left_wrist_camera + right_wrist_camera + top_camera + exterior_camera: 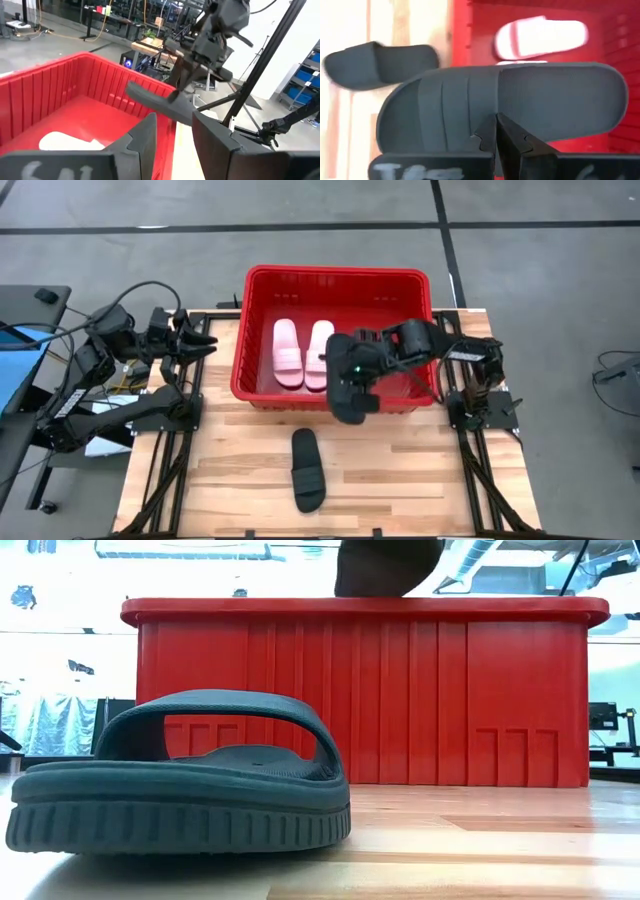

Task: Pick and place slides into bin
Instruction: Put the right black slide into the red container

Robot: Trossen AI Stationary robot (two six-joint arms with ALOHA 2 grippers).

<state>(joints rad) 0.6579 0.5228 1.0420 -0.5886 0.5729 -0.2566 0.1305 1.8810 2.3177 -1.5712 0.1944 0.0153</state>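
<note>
High view is showing the right claw (350, 395) hanging over the near rim of the large red ribbed plastic bin (258, 285), its fingers pinched tight on the edge of a black open-toe rubber slide (347, 406), which is sitting half above the bin's front wall and half above the pale wooden worktop (240, 470). Right wrist view is confirming that grip: the black slide's sole is lying broadside across the closed fingertips. Two pale pink wide-strap slides (303, 352) are already lying side by side on the bin floor, while a second black slide (307, 470) is waiting on the worktop in front of the bin, well apart from its wall. The left claw (200, 343) is idling beside the bin's left wall, fingers spread and holding nothing. The carry step for the third slide appears to be under way; next, the right arm is probably needing to travel further over the bin's open interior before letting go, so the slide clears the rim.
</note>
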